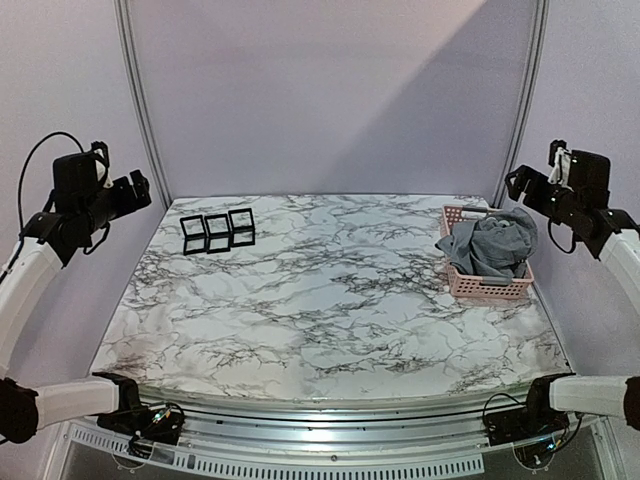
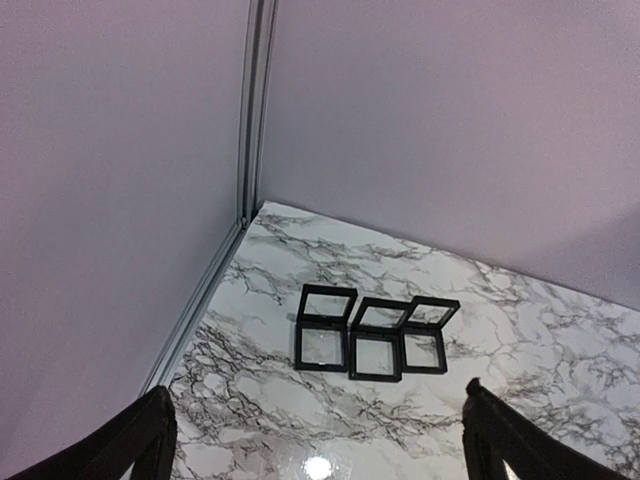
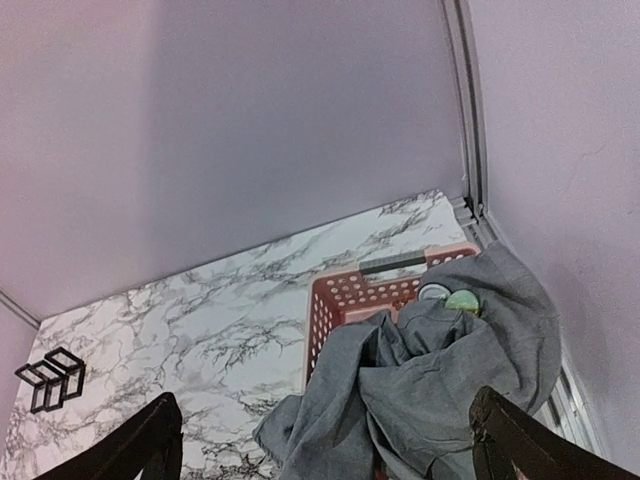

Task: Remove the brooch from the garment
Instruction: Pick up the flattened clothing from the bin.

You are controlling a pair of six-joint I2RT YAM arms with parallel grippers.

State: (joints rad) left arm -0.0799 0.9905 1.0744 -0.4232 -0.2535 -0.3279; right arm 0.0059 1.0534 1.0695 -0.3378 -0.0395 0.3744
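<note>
The garment (image 1: pixel 490 245), a grey shirt, lies crumpled in a pink perforated basket (image 1: pixel 487 288) at the far right of the marbled counter (image 1: pixel 330 300), with one fold spilling over the basket's left rim. In the right wrist view a small pale green round thing (image 3: pixel 463 300) sits at the garment's far edge; whether it is the brooch cannot be told. Three open black frames (image 1: pixel 217 232) stand in a row at the far left. The left hand (image 1: pixel 138 188) and right hand (image 1: pixel 515 183) hang raised at either side, both spread wide and holding nothing
</note>
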